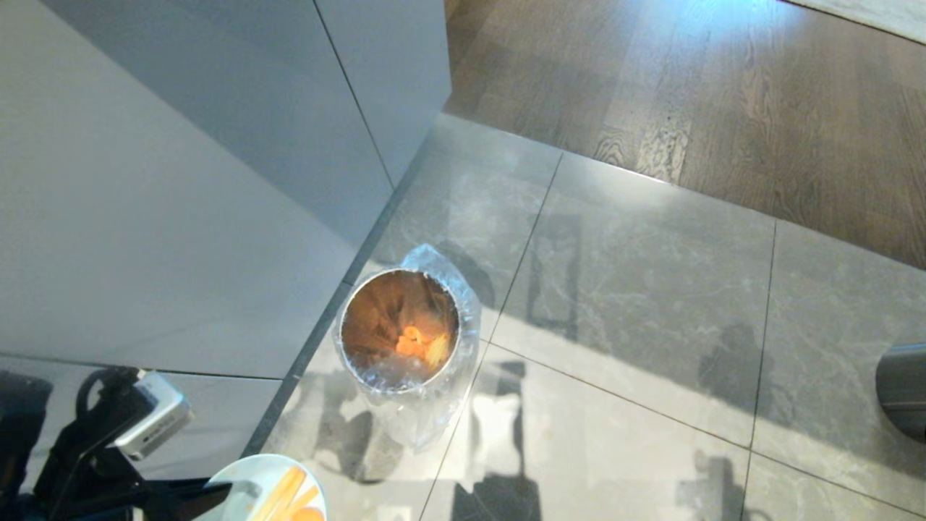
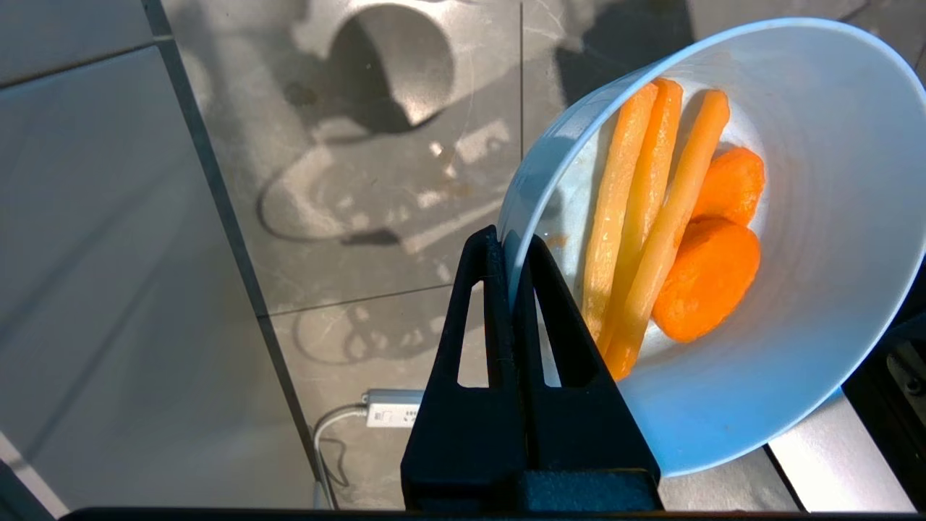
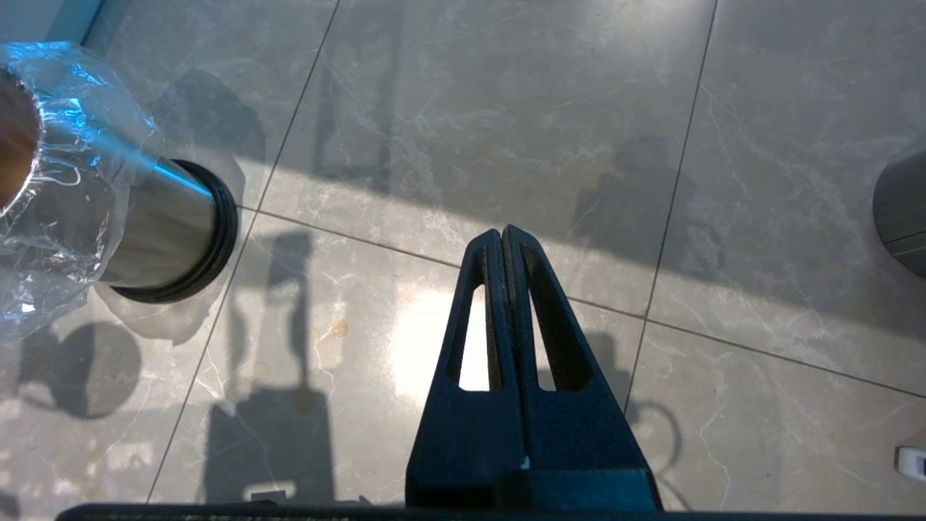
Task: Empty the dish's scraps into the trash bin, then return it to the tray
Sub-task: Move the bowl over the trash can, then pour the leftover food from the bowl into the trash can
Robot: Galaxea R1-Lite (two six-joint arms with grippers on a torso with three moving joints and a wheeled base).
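Note:
My left gripper (image 2: 512, 250) is shut on the rim of the dish (image 2: 796, 362), a pale light-blue bowl that sits tilted. The scraps (image 2: 673, 239), three pale orange sticks and two carrot slices, lie inside it. In the head view the dish (image 1: 242, 481) shows at the bottom edge, short of the trash bin (image 1: 399, 329), with the left gripper (image 1: 217, 493) at its rim. The bin has a crinkled clear bag and a coppery inside, and orange pieces (image 1: 416, 346) lie in it. My right gripper (image 3: 503, 233) is shut and empty above the floor tiles. The tray is out of view.
A grey cabinet front (image 1: 181, 181) runs along the left of the trash bin (image 3: 87, 217). A second grey cylinder bin (image 1: 904, 391) stands at the right edge. A white adapter with a cable (image 2: 391, 414) lies on the tiles. Wood flooring (image 1: 723, 87) begins beyond.

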